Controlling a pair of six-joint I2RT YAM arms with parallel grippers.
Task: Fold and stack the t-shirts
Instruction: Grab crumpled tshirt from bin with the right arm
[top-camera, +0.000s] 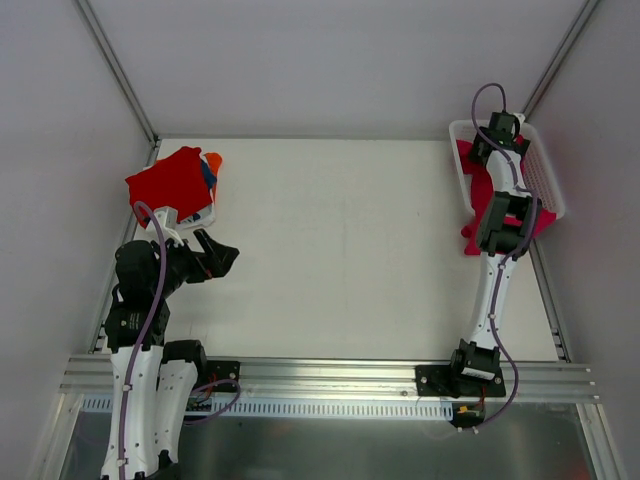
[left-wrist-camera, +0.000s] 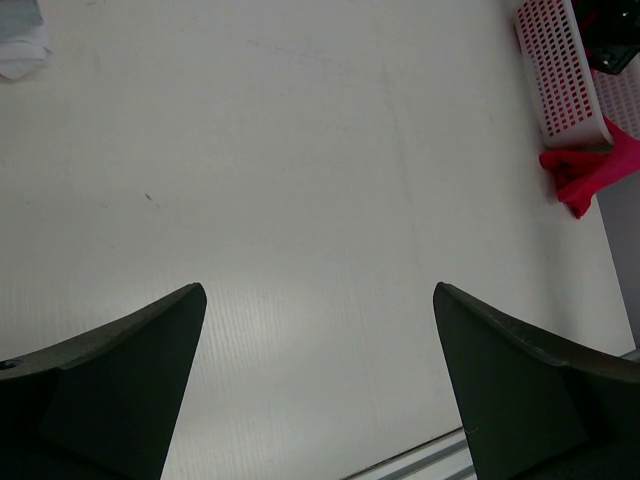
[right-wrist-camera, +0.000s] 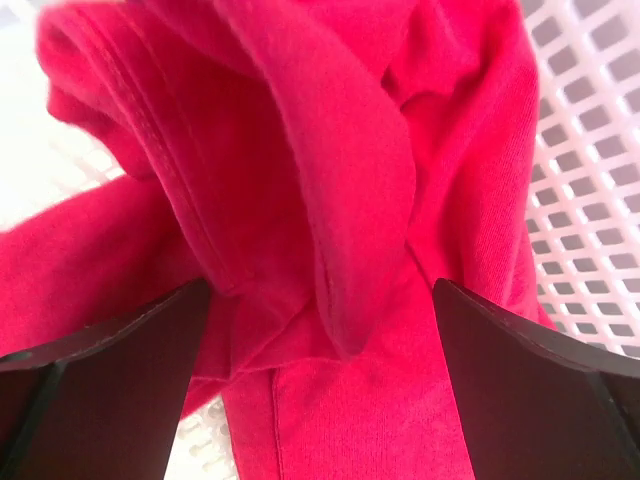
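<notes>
A stack of folded t-shirts (top-camera: 178, 185) lies at the table's far left, a plain red one on top with orange, blue and white edges showing beneath. A crumpled magenta-pink t-shirt (top-camera: 478, 205) (right-wrist-camera: 330, 170) spills out of the white mesh basket (top-camera: 545, 180) at the far right; it also shows in the left wrist view (left-wrist-camera: 590, 172). My right gripper (top-camera: 490, 152) (right-wrist-camera: 320, 285) hangs open just over this shirt inside the basket, its dark fingers (right-wrist-camera: 110, 370) on either side of a bunched fold. My left gripper (top-camera: 222, 255) (left-wrist-camera: 318, 288) is open over bare table, just in front of the stack.
The basket (left-wrist-camera: 560, 70) sits tilted against the right wall, its mesh (right-wrist-camera: 590, 200) close behind the shirt. White walls with metal rails enclose the table (top-camera: 340, 250). A scrap of white cloth (left-wrist-camera: 20, 50) shows at the left wrist view's top left corner.
</notes>
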